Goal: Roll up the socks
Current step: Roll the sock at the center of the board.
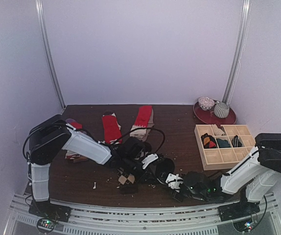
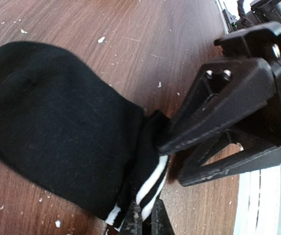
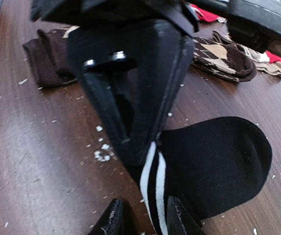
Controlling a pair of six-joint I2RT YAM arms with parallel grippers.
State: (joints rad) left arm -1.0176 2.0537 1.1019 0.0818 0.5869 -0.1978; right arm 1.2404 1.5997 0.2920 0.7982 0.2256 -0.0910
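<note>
**Both claws at the striped cuff of the black sock**

We found the black sock (image 2: 57,122) lying on the table (image 2: 130,29) near the front edge, between the two arms. Its rounded toe end lay spread flat and its white-striped cuff was bunched up.

The left claw (image 2: 144,223) was clamped tight on that cuff, with striped fabric pinched between its fingers. The right claw (image 3: 143,211) sat at the same cuff from the opposite side, just beside the left one. Its fingers stood partly apart with the striped band running between them. We saw a gap beside the fabric, so we logged it as not gripping. In the left wrist view, one right fingertip touched the cuff fold.

The argyle socks (image 3: 219,56) lay farther back, behind the left claw. Two red socks (image 1: 111,128) lay lengthwise toward the back of the table, well apart from the black one.

The tray (image 1: 223,156) sat on the right side, and a few of its back compartments held small dark bundles. A red plate (image 1: 228,119) stood behind it. White specks (image 3: 101,155) were scattered over the wood.
</note>
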